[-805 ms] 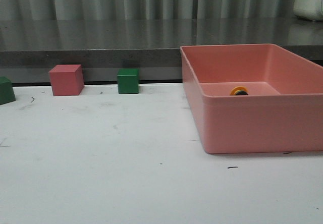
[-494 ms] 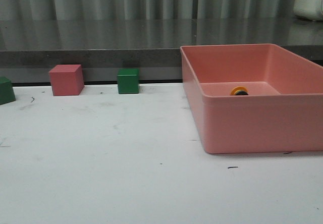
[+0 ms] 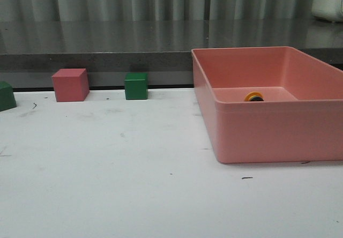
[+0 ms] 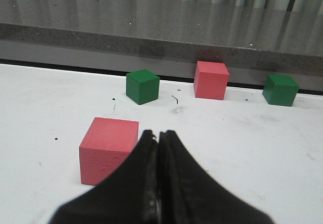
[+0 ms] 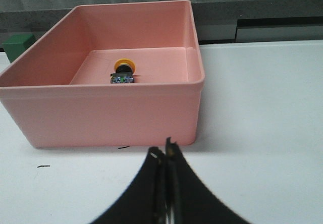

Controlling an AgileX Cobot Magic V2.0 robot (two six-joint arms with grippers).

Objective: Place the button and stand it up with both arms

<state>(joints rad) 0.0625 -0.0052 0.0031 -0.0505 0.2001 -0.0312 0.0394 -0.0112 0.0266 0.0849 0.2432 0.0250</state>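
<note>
The button (image 3: 254, 96) lies on its side inside the pink bin (image 3: 268, 133), near its far wall; its yellow cap and some of its black base show in the front view. In the right wrist view the button (image 5: 123, 72) shows its yellow cap and black base on the bin floor. My right gripper (image 5: 163, 151) is shut and empty, over the white table just outside the bin's near wall (image 5: 101, 115). My left gripper (image 4: 158, 134) is shut and empty, beside a pink cube (image 4: 108, 148). Neither arm shows in the front view.
A pink cube (image 3: 70, 84) and a green cube (image 3: 136, 86) stand at the table's back edge, with another green cube (image 3: 6, 96) at the far left. The left wrist view shows a green cube (image 4: 143, 86), a pink cube (image 4: 211, 79) and a green cube (image 4: 280, 89).
</note>
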